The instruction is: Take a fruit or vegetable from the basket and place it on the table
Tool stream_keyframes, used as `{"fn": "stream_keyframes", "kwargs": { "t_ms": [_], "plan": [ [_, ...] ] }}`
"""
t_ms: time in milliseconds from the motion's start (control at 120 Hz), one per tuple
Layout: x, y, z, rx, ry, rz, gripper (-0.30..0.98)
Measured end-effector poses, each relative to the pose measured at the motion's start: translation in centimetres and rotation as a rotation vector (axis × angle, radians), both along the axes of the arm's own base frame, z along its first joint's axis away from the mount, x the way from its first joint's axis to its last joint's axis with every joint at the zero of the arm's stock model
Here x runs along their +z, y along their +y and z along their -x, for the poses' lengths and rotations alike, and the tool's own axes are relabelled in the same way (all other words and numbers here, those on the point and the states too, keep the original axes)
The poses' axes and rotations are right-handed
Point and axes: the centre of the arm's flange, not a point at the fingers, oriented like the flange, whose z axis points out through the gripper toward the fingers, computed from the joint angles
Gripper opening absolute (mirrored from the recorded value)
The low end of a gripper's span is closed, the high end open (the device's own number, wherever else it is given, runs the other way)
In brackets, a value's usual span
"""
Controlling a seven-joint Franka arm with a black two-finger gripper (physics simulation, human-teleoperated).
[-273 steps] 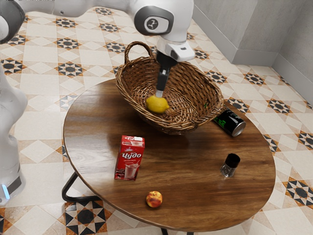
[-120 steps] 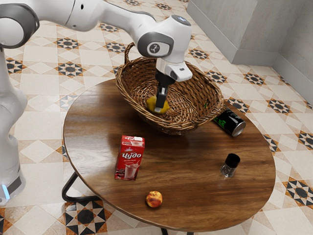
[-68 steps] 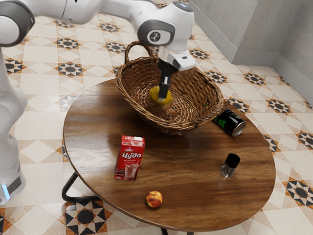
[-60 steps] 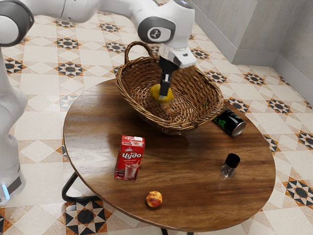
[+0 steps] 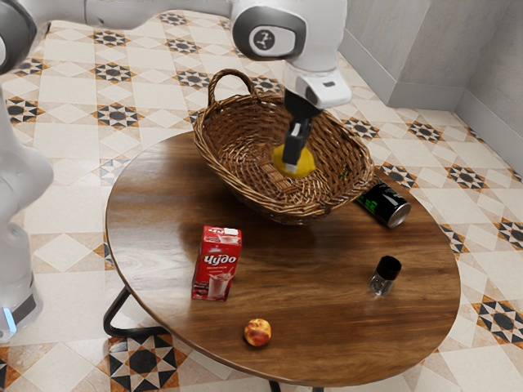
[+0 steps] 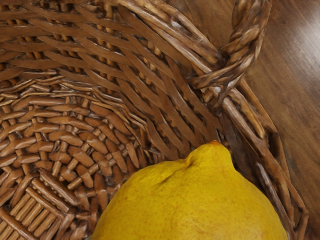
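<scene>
In the exterior view my gripper (image 5: 292, 164) points down over the wicker basket (image 5: 223, 155), shut on a yellow lemon (image 5: 306, 164). One dark finger covers part of the lemon's near side. The fruit hangs within the outline of the basket's opening; how high it is above the woven bottom, I cannot tell. Seen from the hand, the lemon (image 6: 192, 202) is large at the lower edge, its pointed tip in front of the basket's inner wall (image 6: 145, 95). The round wooden table (image 5: 310, 286) carries the basket.
A red drink carton (image 5: 216, 265) and a peach (image 5: 257, 332) stand on the near part of the table. Toward the exterior view's right are a black can (image 5: 386, 204) on its side and a black-capped shaker (image 5: 385, 276). A basket handle (image 6: 247, 37) arches up at the rim.
My gripper went down to the lemon and took hold of it. Hand and lemon have since moved up and toward the exterior view's right together.
</scene>
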Motion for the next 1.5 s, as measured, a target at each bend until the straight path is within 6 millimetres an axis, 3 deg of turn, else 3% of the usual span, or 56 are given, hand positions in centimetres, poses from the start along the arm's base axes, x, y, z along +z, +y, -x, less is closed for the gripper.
{"fn": "stream_keyframes", "kwargs": {
  "t_ms": [267, 517, 600, 692, 717, 742, 792, 833, 975, 1017, 1025, 1158, 1342, 1433, 1500],
  "plan": [
    [-2.6, -11.2, 1.5, -0.177, 0.056, 0.014, 0.15],
    [-10.4, -18.3, 0.7, -0.227, 0.114, 0.0, 0.14],
    [-12.7, -18.2, -0.5, -0.199, 0.099, -0.005, 0.14],
    [-14.7, -13.4, -3.9, -0.082, 0.073, -0.009, 0.13],
    [-15.4, -13.4, -4.3, -0.072, 0.071, -0.014, 0.11],
    [-16.4, -13.5, -4.6, -0.06, 0.077, -0.019, 0.25],
    [-18.7, -12.3, -5.8, -0.024, 0.091, -0.039, 0.24],
    [-19.2, -12.2, -6.2, -0.008, 0.088, -0.042, 0.3],
    [-19.0, -12.4, -6.5, 0.01, 0.077, -0.028, 0.53],
    [-18.1, -12.8, -6.6, 0.005, 0.072, -0.022, 0.39],
    [-17.8, -13.0, -6.6, 0.002, 0.071, -0.02, 0.31],
    [-14.2, -15.2, -6.1, -0.036, 0.078, -0.013, 0.54],
    [-13.4, -15.3, -5.5, -0.038, 0.128, -0.024, 0.63],
    [-9.0, -16.9, -4.5, -0.075, 0.109, 0.0, 0.65],
    [-7.2, -17.1, -3.6, -0.087, 0.111, 0.011, 0.66]
  ]
}}
